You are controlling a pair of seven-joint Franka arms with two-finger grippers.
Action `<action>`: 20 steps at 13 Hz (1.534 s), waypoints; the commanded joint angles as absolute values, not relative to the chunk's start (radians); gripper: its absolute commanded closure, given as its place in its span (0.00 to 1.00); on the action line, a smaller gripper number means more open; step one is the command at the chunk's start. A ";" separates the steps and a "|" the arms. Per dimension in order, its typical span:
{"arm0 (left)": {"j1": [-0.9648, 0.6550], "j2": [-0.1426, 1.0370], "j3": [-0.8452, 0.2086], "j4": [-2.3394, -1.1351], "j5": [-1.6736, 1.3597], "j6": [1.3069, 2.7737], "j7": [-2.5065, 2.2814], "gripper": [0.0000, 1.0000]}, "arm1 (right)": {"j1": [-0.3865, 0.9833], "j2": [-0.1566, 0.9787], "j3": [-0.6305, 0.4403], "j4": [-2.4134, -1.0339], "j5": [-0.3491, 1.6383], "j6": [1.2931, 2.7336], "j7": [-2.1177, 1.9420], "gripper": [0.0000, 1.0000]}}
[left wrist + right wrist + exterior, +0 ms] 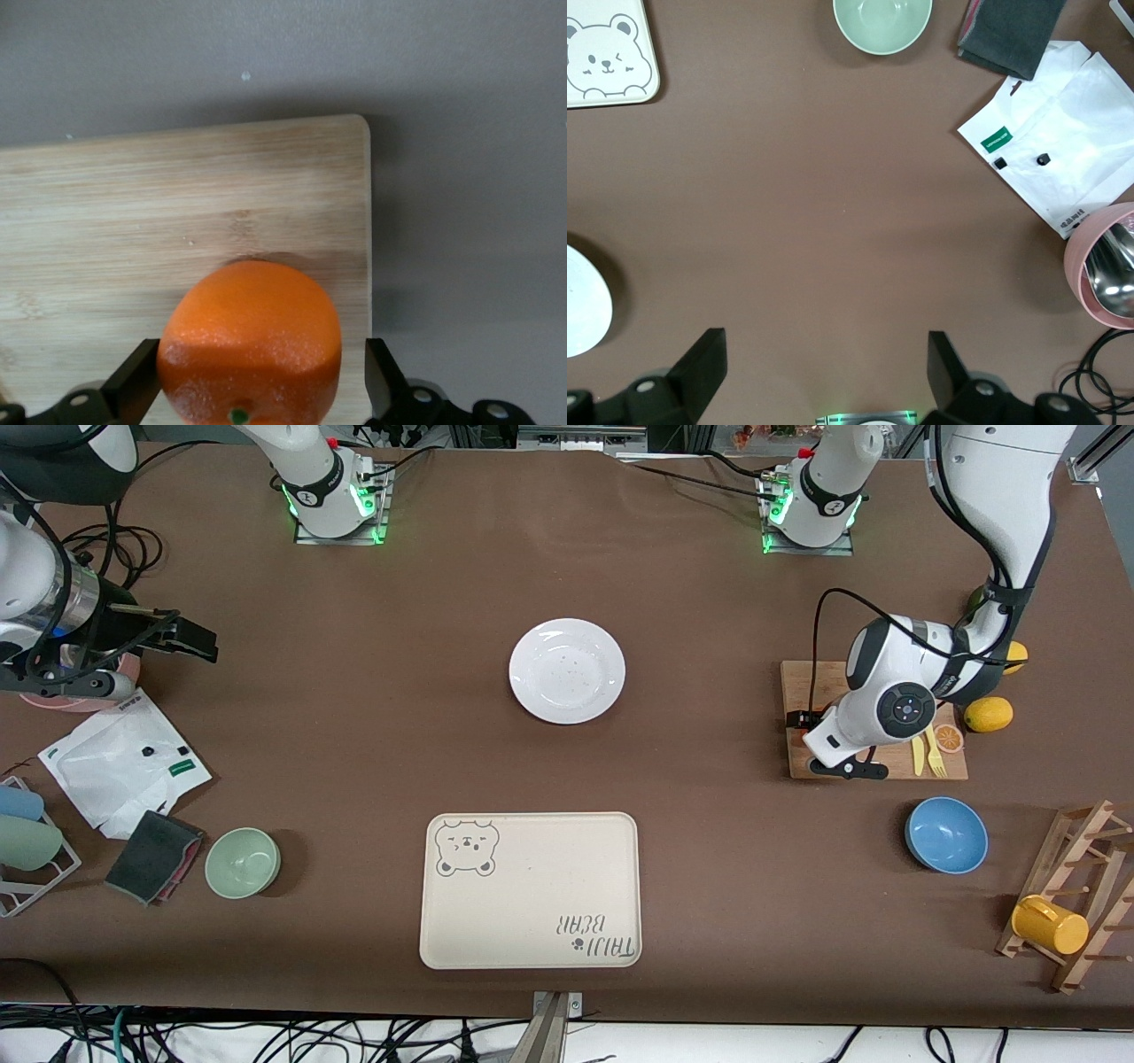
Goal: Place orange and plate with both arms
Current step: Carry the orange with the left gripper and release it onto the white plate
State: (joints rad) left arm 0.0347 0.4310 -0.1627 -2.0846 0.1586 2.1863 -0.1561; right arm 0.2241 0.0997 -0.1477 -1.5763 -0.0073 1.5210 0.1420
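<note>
Wooden cutting board (177, 221) carries the orange (251, 341), which sits between the open left pincer's (257, 390) fingers. The plate (567, 670) lies mid-bench. The right pincer (824, 376) waits open over bare bench.

- a cream tray (530, 888) with a bear drawing lies near the front edge of the table;
- a pale green bowl (243, 862) sits toward the right arm's end, just beside a dark folded cloth (153, 856);
- a blue bowl (946, 834) sits nearer the camera than the wooden cutting board (811, 682);
- a lemon (988, 714) lies just beside that board;
- a yellow mug (1049, 925) hangs on a wooden rack (1085, 895)
</note>
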 commanded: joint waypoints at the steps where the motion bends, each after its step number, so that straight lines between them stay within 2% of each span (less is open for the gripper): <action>1: 0.040 0.423 -0.167 -2.098 0.219 2.213 -0.164 0.12 | 0.224 0.092 -0.146 -1.585 -0.008 1.517 0.147 0.00; 3: 0.040 0.423 -0.167 -2.097 0.235 2.214 -0.166 0.59 | 0.225 0.092 -0.146 -1.586 -0.008 1.516 0.149 0.00; 4: 0.040 0.417 -0.169 -2.092 0.235 2.209 -0.164 0.74 | 0.225 0.092 -0.146 -1.585 -0.008 1.517 0.149 0.00; 7: 0.023 0.376 -0.193 -2.051 0.233 2.145 -0.169 0.77 | 0.224 0.092 -0.147 -1.586 -0.008 1.516 0.141 0.00; 10: 0.020 0.364 -0.315 -1.958 0.219 2.034 -0.280 0.78 | 0.224 0.092 -0.147 -1.586 -0.008 1.517 0.141 0.00; 13: -0.027 0.400 -0.445 -1.884 0.218 2.019 -0.590 0.78 | 0.224 0.092 -0.147 -1.586 -0.006 1.517 0.141 0.00; 20: -0.293 0.578 -0.449 -1.682 0.095 2.032 -1.058 0.78 | 0.224 0.092 -0.147 -1.586 -0.008 1.517 0.144 0.00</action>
